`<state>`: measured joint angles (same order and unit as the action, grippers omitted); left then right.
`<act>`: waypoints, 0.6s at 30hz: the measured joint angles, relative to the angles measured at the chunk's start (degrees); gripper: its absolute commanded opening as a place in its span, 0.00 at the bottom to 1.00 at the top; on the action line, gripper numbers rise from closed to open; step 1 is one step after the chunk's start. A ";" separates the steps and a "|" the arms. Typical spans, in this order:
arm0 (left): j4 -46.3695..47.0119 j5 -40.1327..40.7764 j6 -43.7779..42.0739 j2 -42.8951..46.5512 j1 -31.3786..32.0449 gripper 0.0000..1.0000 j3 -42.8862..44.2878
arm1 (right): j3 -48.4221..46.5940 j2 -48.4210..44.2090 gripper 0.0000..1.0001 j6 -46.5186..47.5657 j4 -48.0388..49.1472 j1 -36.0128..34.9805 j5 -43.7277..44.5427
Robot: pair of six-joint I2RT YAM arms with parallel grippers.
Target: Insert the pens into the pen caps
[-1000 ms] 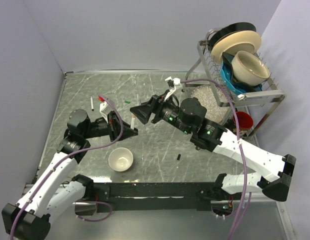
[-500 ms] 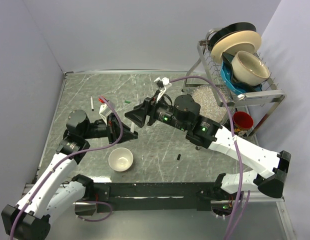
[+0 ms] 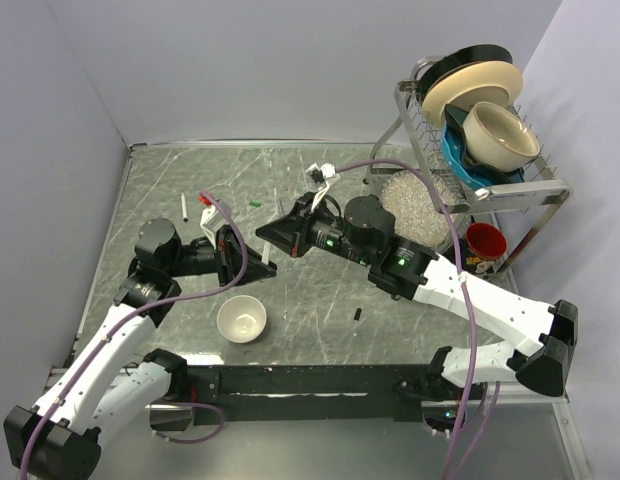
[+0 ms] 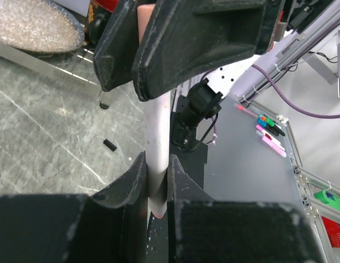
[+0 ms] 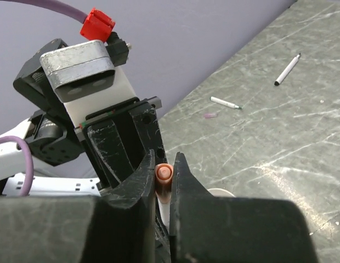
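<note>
My left gripper [image 4: 158, 170] is shut on the lower part of a white pen [image 4: 157, 131] that stands upright between its jaws. My right gripper [image 5: 164, 164] is shut on the orange-red pen cap [image 5: 163, 174], which sits on the top end of that same pen. From above, the two grippers meet tip to tip, the left gripper [image 3: 252, 262] below the right gripper [image 3: 272, 236]. Two more pens [image 5: 286, 69] [image 5: 225, 102] lie on the table at the far left. A green cap [image 3: 255, 204] lies near them. A black cap [image 3: 357, 314] lies at the front middle.
A white bowl [image 3: 241, 319] stands just in front of the left gripper. At the back right is a dish rack [image 3: 530, 185] holding plates and bowls, with a clear textured dish [image 3: 415, 200] and a red cup [image 3: 485, 240] beneath it. Walls close in the left and back.
The right gripper has moved left onto the top of the pen and has closed from open onto the orange-red cap. The left arm has kept still with the pen.
</note>
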<state>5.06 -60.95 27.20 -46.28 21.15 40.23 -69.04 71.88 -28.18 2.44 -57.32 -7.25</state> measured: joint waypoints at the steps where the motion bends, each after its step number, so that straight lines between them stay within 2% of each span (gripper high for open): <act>1: -0.13 0.24 -0.02 -0.13 0.00 0.01 0.00 | 0.35 -0.04 0.00 -0.13 0.35 0.07 0.11; 18: -6.56 3.98 -4.24 -4.33 1.03 0.01 1.95 | 8.33 -1.79 0.00 -0.87 6.97 -0.04 6.47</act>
<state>-1.50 -56.97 22.96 -50.61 22.17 42.17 -60.71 70.08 -29.06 9.41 -57.36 -0.78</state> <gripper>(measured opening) 0.163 0.207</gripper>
